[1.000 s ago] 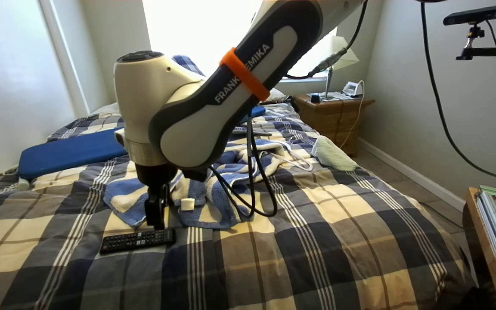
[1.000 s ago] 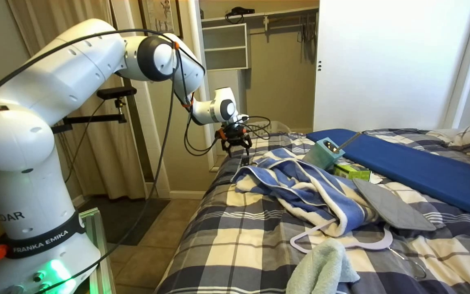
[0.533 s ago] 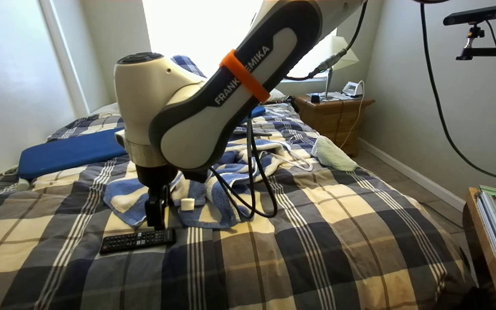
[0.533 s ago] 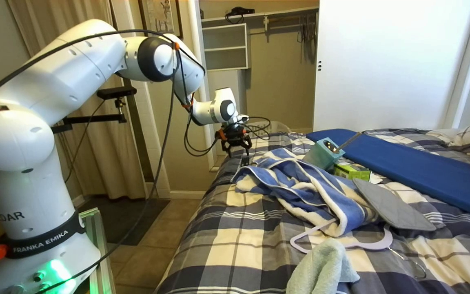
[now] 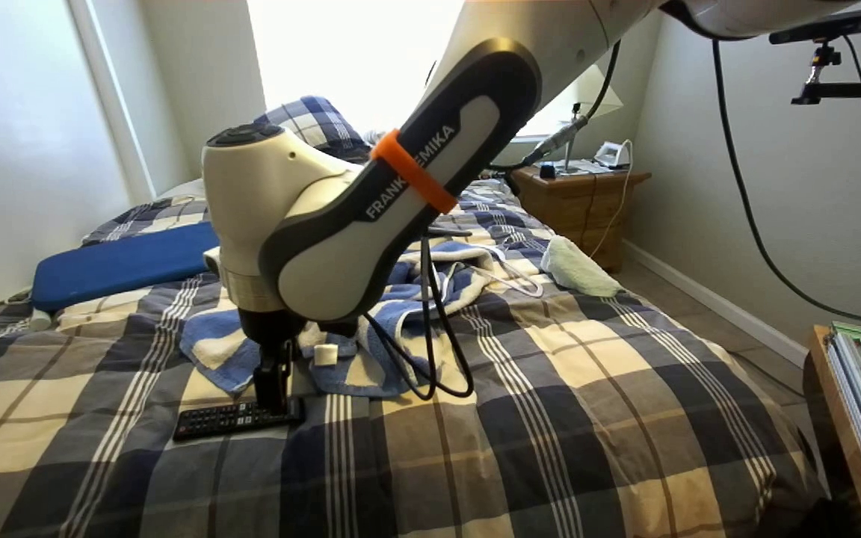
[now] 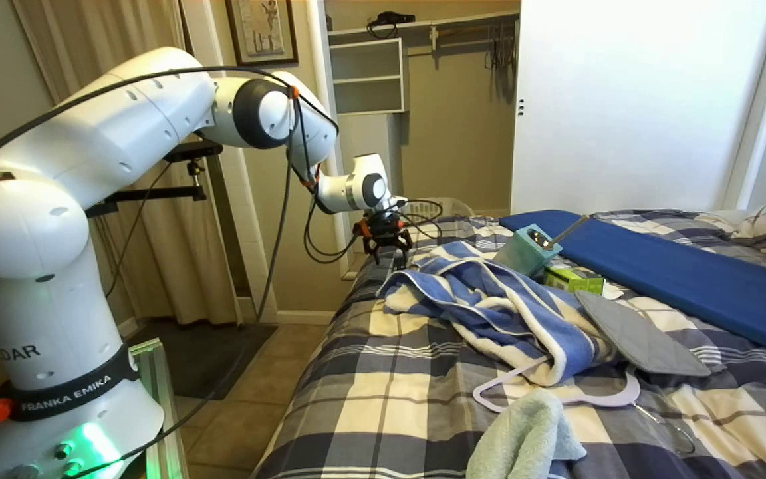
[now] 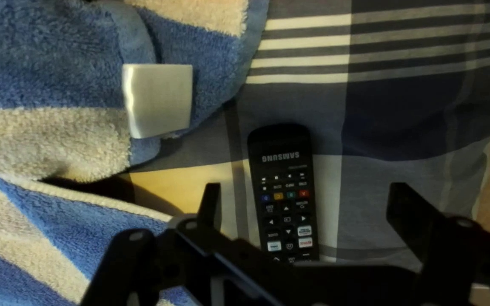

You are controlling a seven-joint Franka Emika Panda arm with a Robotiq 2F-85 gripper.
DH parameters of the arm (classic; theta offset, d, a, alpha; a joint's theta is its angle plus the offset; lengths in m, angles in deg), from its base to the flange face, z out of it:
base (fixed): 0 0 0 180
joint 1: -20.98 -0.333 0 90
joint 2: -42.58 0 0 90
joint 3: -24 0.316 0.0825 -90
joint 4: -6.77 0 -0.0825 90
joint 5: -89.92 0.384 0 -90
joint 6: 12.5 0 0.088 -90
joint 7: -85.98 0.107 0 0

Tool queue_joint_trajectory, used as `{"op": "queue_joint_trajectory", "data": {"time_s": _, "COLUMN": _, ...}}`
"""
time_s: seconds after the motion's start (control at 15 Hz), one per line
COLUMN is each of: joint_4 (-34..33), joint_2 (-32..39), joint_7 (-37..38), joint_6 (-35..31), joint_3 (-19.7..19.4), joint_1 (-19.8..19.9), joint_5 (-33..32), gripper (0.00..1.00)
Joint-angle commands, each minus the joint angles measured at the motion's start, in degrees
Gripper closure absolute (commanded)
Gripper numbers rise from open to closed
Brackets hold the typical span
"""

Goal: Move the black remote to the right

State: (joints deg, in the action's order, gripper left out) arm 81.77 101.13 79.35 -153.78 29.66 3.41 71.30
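The black remote [image 5: 214,421] lies flat on the plaid bed, just in front of the striped towel. It shows small and partly hidden below the gripper in an exterior view [image 6: 398,261]. In the wrist view the remote [image 7: 286,187] runs between the two spread fingers, nearer the left one, and its lower end is hidden behind the gripper body. My gripper [image 7: 304,199] is open and empty, one finger on each side of the remote. In the exterior views the gripper [image 5: 272,407] [image 6: 391,258] is low over the remote's one end; its fingertips do not touch the bed.
A blue and cream towel [image 6: 476,286] with a white tag [image 7: 158,100] lies close beside the remote. Further off are a long blue cushion [image 6: 662,273], a teal box [image 6: 522,253], a green box [image 6: 572,279], a grey pad [image 6: 642,336], a hanger [image 6: 599,399] and a pale cloth [image 6: 522,439].
The arm and gripper have come down toward the remote, mostly within the last half second. The gripper now overlaps the remote in an exterior view. The remote has not moved.
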Motion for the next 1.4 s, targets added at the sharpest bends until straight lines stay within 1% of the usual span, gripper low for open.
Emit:
{"op": "queue_joint_trajectory", "data": {"time_s": 0.0, "joint_4": -6.1, "joint_2": 4.91, "joint_7": -0.72, "joint_6": -0.71, "joint_3": -1.23, "joint_1": -1.32, "joint_5": 0.43, "gripper": 0.0}}
{"op": "queue_joint_trajectory", "data": {"time_s": 0.4, "joint_4": -11.77, "joint_2": 9.88, "joint_7": -1.48, "joint_6": -2.74, "joint_3": -1.84, "joint_1": -1.66, "joint_5": 0.41, "gripper": 0.0}}
{"op": "queue_joint_trajectory", "data": {"time_s": 0.6, "joint_4": -14.09, "joint_2": 12.0, "joint_7": -2.73, "joint_6": -3.94, "joint_3": -1.11, "joint_1": -1.15, "joint_5": 1.1, "gripper": 0.0}}
{"op": "queue_joint_trajectory", "data": {"time_s": 0.67, "joint_4": -14.78, "joint_2": 12.63, "joint_7": -2.96, "joint_6": -3.8, "joint_3": -1.04, "joint_1": -1.18, "joint_5": 1.21, "gripper": 0.02}}
{"op": "queue_joint_trajectory", "data": {"time_s": 0.73, "joint_4": -15.57, "joint_2": 13.2, "joint_7": -3.17, "joint_6": -3.66, "joint_3": -1.1, "joint_1": -1.29, "joint_5": 1.19, "gripper": 0.16}}
{"op": "queue_joint_trajectory", "data": {"time_s": 0.8, "joint_4": -16.16, "joint_2": 13.71, "joint_7": -3.58, "joint_6": -3.32, "joint_3": -0.87, "joint_1": -1.24, "joint_5": 1.36, "gripper": 0.26}}
{"op": "queue_joint_trajectory", "data": {"time_s": 1.0, "joint_4": -17.63, "joint_2": 14.75, "joint_7": -4.44, "joint_6": -2.32, "joint_3": -0.41, "joint_1": -1.39, "joint_5": 1.66, "gripper": 0.46}}
{"op": "queue_joint_trajectory", "data": {"time_s": 1.2, "joint_4": -18.87, "joint_2": 15.54, "joint_7": -5.05, "joint_6": -1.76, "joint_3": -0.26, "joint_1": -1.77, "joint_5": 1.68, "gripper": 0.68}}
{"op": "queue_joint_trajectory", "data": {"time_s": 1.27, "joint_4": -19.31, "joint_2": 15.79, "joint_7": -5.21, "joint_6": -1.46, "joint_3": -0.2, "joint_1": -1.84, "joint_5": 1.77, "gripper": 0.74}}
{"op": "queue_joint_trajectory", "data": {"time_s": 1.33, "joint_4": -19.58, "joint_2": 15.97, "joint_7": -5.26, "joint_6": -1.26, "joint_3": -0.27, "joint_1": -1.94, "joint_5": 1.74, "gripper": 0.76}}
